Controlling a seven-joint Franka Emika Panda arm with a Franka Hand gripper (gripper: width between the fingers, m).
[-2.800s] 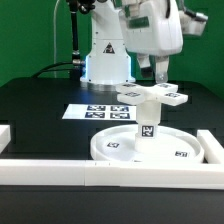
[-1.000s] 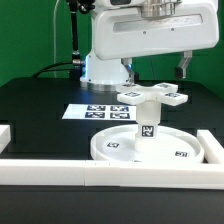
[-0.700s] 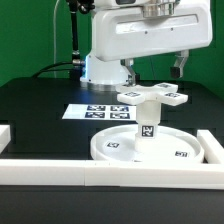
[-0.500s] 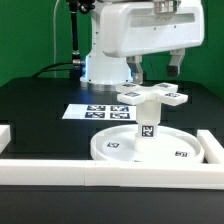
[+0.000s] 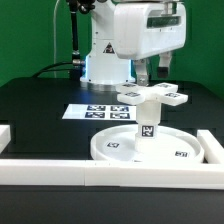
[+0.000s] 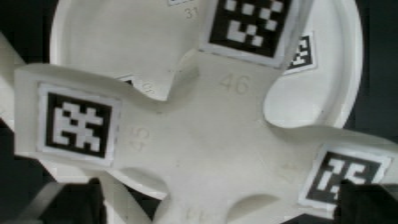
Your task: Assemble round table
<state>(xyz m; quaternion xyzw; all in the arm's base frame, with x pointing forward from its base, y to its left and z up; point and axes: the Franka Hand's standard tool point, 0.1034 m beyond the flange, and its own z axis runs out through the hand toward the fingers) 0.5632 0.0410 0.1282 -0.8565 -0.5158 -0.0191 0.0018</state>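
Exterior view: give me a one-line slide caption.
Gripper hovers above the cross-shaped base atop the leg standing on the round disc.

The setting is a robotics laboratory: a matte black tabletop (image 5: 40, 105) bounded by long white straight border rails (image 5: 60, 167), a flat white marker board (image 5: 98, 112), and a green backdrop curtain (image 5: 30, 35).

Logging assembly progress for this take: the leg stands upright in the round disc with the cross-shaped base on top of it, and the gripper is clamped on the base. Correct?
Not quite. The gripper is not clamped on the cross-shaped base; the exterior view shows it hovering above, apart from it. The rest holds: the leg stands upright in the round disc with the base on top.
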